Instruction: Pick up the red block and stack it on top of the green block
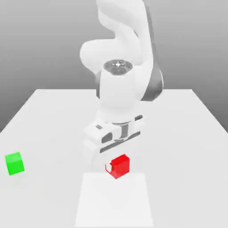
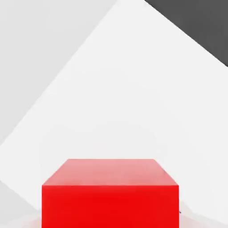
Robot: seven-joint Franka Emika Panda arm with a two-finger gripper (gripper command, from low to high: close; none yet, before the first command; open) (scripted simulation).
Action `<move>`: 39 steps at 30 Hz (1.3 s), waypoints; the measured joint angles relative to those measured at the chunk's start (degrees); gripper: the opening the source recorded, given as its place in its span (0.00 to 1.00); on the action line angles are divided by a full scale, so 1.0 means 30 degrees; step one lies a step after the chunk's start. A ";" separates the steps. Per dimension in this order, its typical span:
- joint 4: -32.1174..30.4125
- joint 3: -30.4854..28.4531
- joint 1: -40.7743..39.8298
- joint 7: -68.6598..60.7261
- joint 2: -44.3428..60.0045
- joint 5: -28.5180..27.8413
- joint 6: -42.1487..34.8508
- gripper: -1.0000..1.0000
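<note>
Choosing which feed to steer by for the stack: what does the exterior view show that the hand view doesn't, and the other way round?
Only the exterior view: the green block standing off toward the exterior view's left, and the arm reaching down to the red block.
Only the hand view: a dark area beyond the pale surface.
Both: the red block, at the gripper in the exterior view and large and close in the hand view.

Red cube (image 1: 119,166) under the hand (image 1: 113,156); green cube (image 1: 14,164) well apart.
</note>
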 joint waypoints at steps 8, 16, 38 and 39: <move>0.0868 -0.1746 -0.1969 -0.7606 -0.0409 -0.0164 -0.0861 0.00; 0.1728 -0.3608 -0.3906 -1.5380 -0.0504 -0.0227 -0.1622 0.00; 0.3741 -0.6493 -0.9910 -3.5073 0.1579 0.1389 -0.2264 0.00; 0.3766 -0.6401 -0.9865 -3.5360 0.1842 0.1746 -0.2030 0.00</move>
